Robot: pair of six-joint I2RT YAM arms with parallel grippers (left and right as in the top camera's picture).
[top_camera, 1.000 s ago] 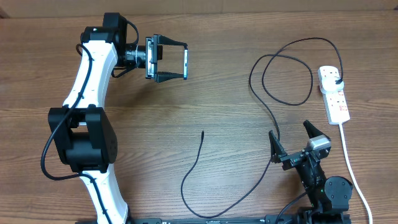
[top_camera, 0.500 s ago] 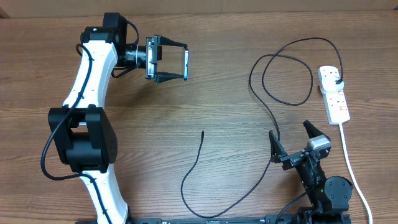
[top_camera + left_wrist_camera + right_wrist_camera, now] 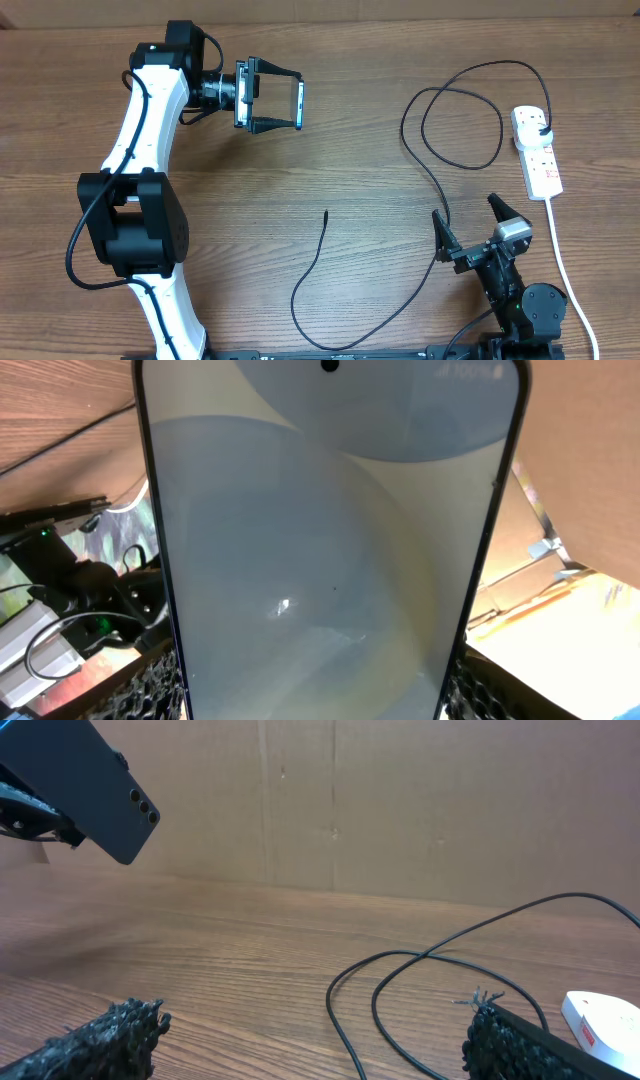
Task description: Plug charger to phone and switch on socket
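A slim smartphone with a pale blue-grey lit screen and dark edges is hanging in the air over the far left part of the brown wooden desk. The left claw is clamped on it across its width.

Nothing is shifting: compared with a second ago, phone, cable and both arms are sitting exactly where they were. That suggests the plugging step is not yet under way.

From overhead the phone is showing only as a thin edge-on strip. Its screen is facing back toward the left wrist camera, and its dark back with the lenses is facing the right arm's side. Its long axis appears to be running steeply up from the desk rather than along it. The lens end is looking lowest in the right wrist view, and the charging port is facing up toward the overhead camera.

The long thin black charger cable is lying with its small tip on the desk, well apart from the phone. Its other end is sitting plugged into the white elongated power strip at the right edge.

The right claw is waiting with its fingers wide apart and empty, just beside the cable's middle run. It will probably need to fetch the tip next.
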